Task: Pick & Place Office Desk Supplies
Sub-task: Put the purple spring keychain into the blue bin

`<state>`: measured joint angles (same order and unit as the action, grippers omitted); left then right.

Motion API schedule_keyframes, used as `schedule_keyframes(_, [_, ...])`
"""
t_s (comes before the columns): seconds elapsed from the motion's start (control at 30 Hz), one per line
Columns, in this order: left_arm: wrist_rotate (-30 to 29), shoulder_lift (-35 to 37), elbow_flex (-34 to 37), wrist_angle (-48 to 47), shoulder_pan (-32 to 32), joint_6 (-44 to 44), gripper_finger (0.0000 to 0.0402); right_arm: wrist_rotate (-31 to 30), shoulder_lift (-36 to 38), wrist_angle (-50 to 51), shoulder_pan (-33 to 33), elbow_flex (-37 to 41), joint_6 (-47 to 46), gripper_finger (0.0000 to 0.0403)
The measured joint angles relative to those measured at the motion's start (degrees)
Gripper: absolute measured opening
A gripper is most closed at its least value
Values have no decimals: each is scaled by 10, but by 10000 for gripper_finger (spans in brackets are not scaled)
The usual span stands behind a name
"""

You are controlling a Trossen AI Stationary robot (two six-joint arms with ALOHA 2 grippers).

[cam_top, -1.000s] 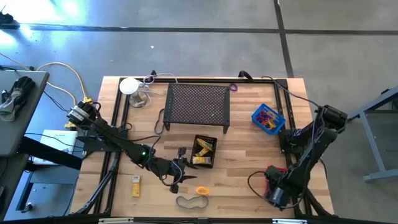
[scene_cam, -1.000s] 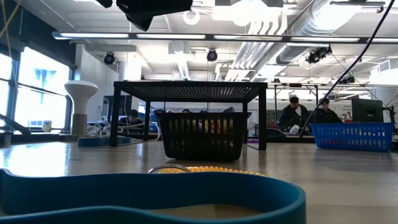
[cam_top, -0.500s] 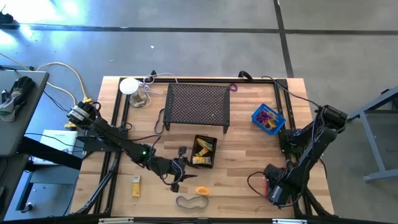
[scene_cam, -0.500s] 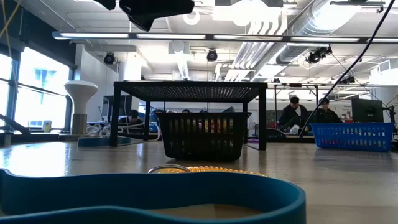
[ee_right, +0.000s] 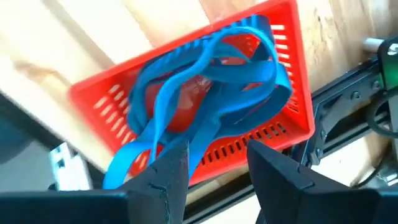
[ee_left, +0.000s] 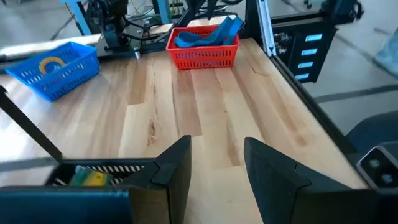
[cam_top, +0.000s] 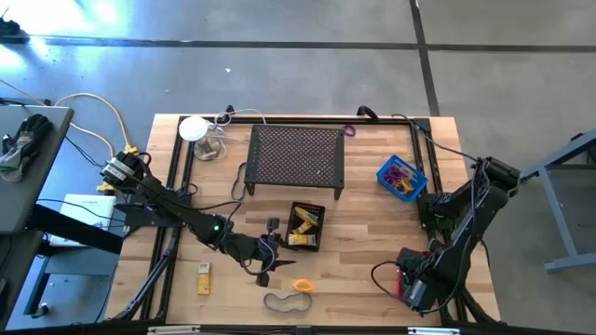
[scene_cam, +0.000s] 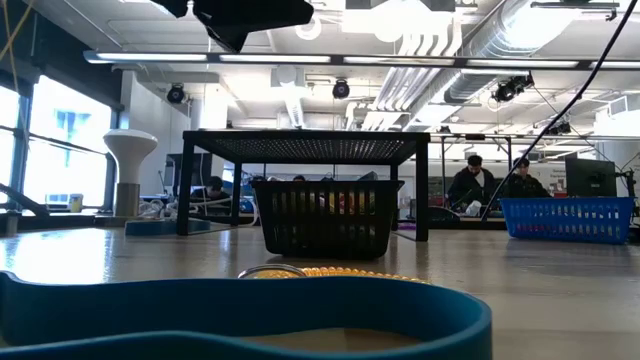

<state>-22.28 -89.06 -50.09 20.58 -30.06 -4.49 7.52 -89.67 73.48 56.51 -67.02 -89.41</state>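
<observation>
Blue bands | looped, tangled in red basket | right end effector parted, empty

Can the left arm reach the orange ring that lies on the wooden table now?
Probably yes. The left gripper, fingers open and empty, hangs just beside the orange ring on the wooden table, and nothing lies between them.

three mesh baskets, one black, one blue, one red, one black perforated stand, one yellow packet loose on the counter, one orange ring, two robot arms
</observation>
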Motion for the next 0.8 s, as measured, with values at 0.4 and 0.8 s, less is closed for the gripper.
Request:
schedule_keyframes(0.4, [54, 0, 0, -54, 50, -14, 143, -262, 1, 70, -108, -68, 151, 151])
schedule_keyframes(0.8, [92, 1, 0, -98, 81, -31, 143, -477, 39, 164, -407, -116, 378, 151])
